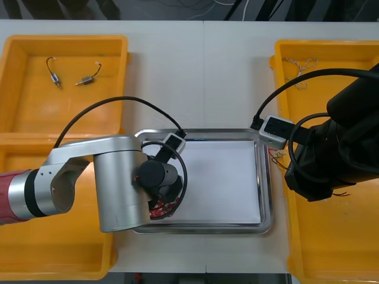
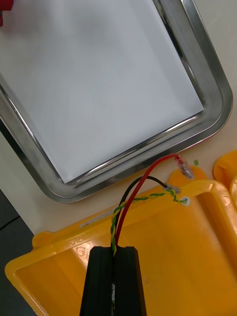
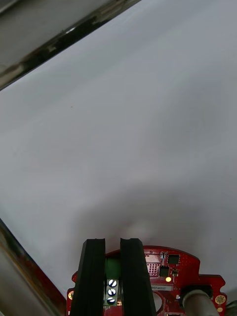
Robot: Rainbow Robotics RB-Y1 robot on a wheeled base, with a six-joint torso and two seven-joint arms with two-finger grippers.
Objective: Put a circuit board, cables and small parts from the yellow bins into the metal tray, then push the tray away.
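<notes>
Red circuit board (image 3: pixel 165 266) sits clamped in my left gripper (image 3: pixel 112 243), the black fingers (image 3: pixel 94 276) pinching its green terminal block (image 3: pixel 111 266), low over the white inside of the metal tray (image 1: pixel 204 228) at the tray's near left corner; I cannot tell whether the board touches the liner. My right gripper (image 2: pixel 113 249) is closed on a cable bundle (image 2: pixel 143 185), made up of a red strand, a black one and a twisted yellow-green pair, and it hangs over the yellow bin (image 2: pixel 192 256) on the right side. As I judge it, the next move turns on this: the tray lies straight ahead of the right fingers, just past the bin's rim, and the cables' long axis points from the fingers toward it, the red tip reaching beyond the rim. So the right arm is the nearer one to carry them across. The board carries a small white label (image 3: pixel 159 287) and the bin's rim a pale strip (image 2: pixel 98 220), both too small for me to read.
</notes>
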